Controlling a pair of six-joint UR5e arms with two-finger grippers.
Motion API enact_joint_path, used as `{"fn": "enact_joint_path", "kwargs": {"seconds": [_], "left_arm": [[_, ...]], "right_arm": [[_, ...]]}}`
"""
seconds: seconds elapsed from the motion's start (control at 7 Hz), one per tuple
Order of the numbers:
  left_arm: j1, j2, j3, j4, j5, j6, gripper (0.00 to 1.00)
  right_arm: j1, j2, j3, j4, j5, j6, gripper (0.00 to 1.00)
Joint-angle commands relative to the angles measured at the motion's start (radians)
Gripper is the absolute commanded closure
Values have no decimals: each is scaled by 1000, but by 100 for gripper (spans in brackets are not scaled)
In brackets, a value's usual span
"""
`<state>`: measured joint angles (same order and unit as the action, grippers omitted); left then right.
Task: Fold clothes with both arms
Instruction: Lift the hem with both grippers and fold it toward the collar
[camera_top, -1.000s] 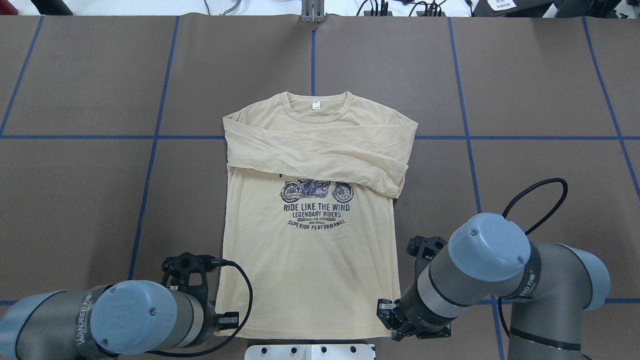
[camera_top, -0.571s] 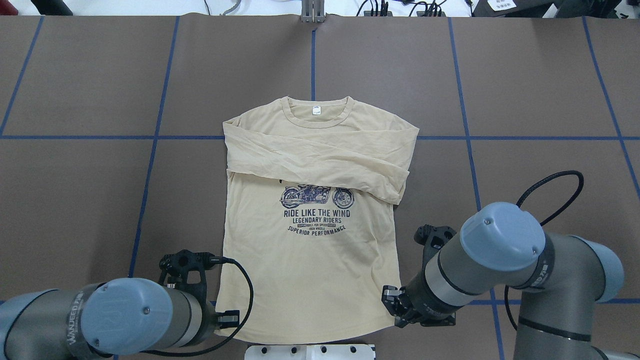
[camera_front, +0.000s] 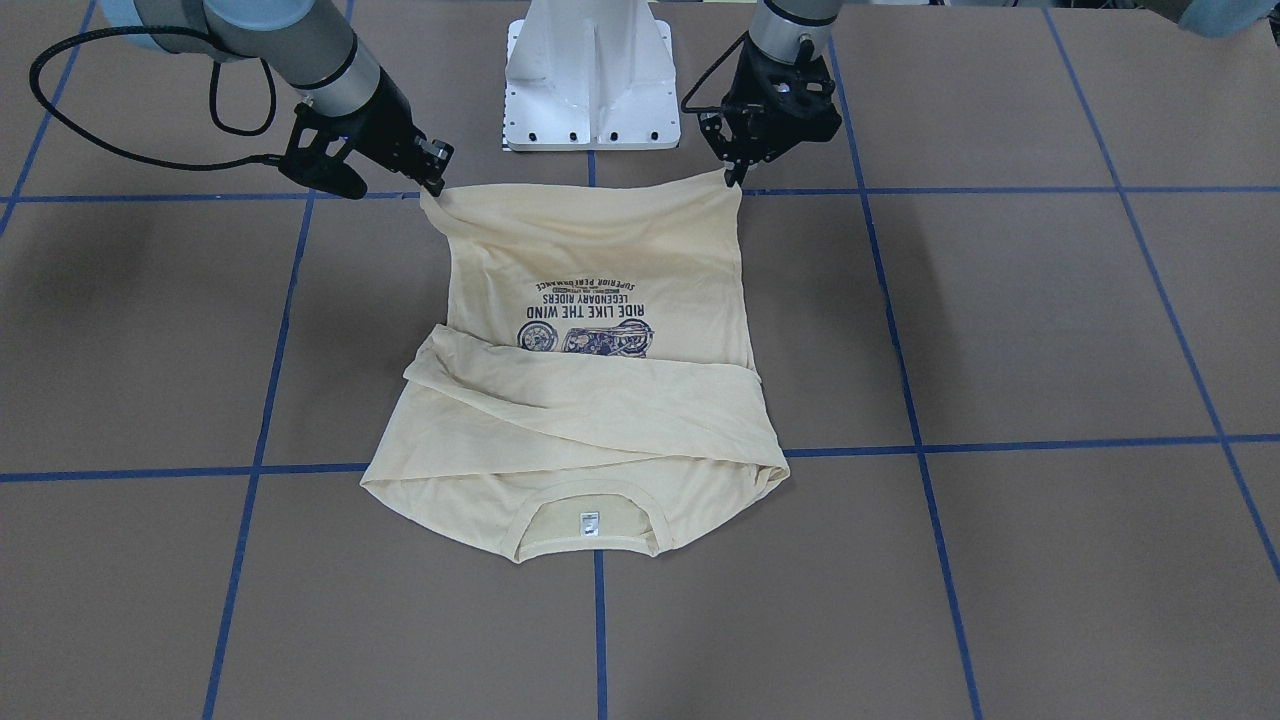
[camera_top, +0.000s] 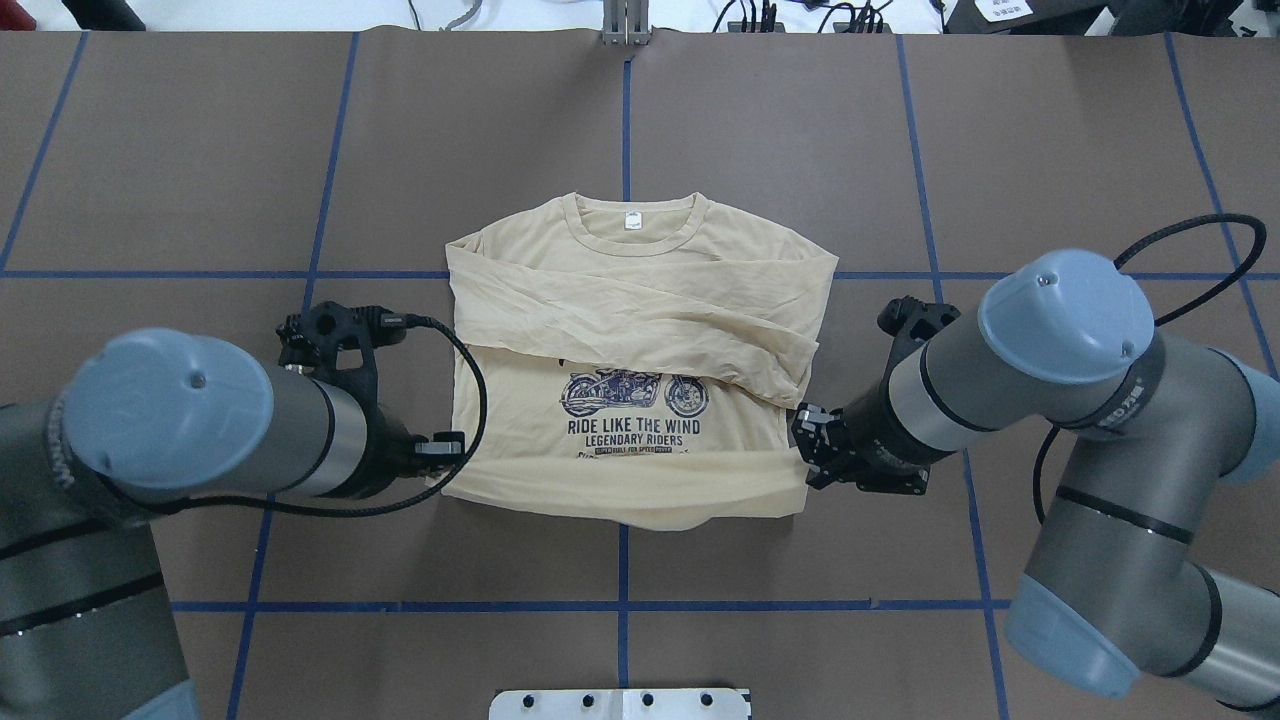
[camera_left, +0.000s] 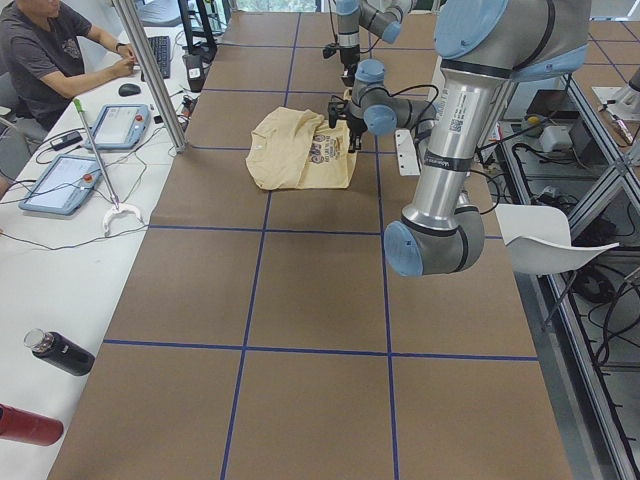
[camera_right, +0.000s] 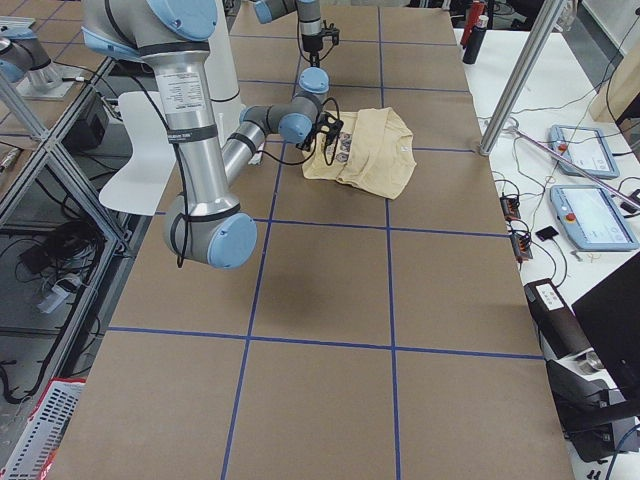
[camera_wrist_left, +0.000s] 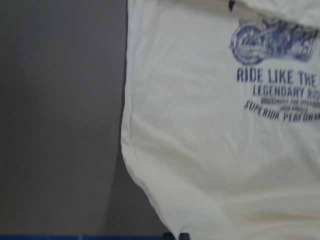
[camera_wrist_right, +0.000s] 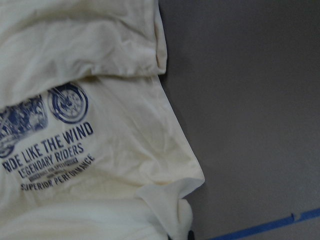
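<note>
Cream cloth has moved a good way in the last second. The shirt (camera_top: 640, 300) lay flat then, with its hem (camera_top: 620, 495) close to the white base (camera_top: 620, 703) at the near edge of the brown tabletop (camera_top: 200, 150). Now that hem is raised off the surface and has been carried toward the far edge, so it hangs as a slack band over the lowest line of the print (camera_top: 633, 405). I judge this to be the bottom-to-top fold, about halfway through its travel. The hem has yet to reach the collar (camera_top: 633, 235).

At the hem's left corner, the left gripper (camera_top: 446, 462) is pinched closed on the cloth, with a little fabric bunched at its tips.

Between the two, the shirt sits mid-tabletop with its collar toward the far edge. The sleeves (camera_top: 640, 330) are crossed over the chest and look undisturbed.

At the hem's right corner, the right gripper (camera_top: 806, 462) is likewise clamped on the cloth, roughly level with its partner. The lifted edge sags slightly in the middle.
</note>
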<state>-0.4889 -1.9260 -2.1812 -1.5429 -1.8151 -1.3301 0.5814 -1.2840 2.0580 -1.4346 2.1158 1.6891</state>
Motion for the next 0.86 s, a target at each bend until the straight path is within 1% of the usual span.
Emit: {"fn": "enact_joint_path", "kwargs": {"seconds": [0.0,0.14,0.29,0.43,0.57,0.71], "left_arm": [[-211,-14,18,0,-102,153,100],[-256,-57,61,-2,-108,182,100],[-272,-138,152,-5,-107,183,100],[-278,-184,244,-55,-105,181,100],[-287,-186,332,-172,-105,178,100],[-290,-195,418,-253,-102,174,100]], "right_arm": [[144,81,-80,0,1,-37,100],[190,101,-93,-1,-5,-131,100],[233,138,-137,-1,-5,-166,100],[262,193,-215,-1,-5,-169,100],[287,254,-308,8,-5,-177,100],[296,287,-400,84,-7,-180,100]]}}
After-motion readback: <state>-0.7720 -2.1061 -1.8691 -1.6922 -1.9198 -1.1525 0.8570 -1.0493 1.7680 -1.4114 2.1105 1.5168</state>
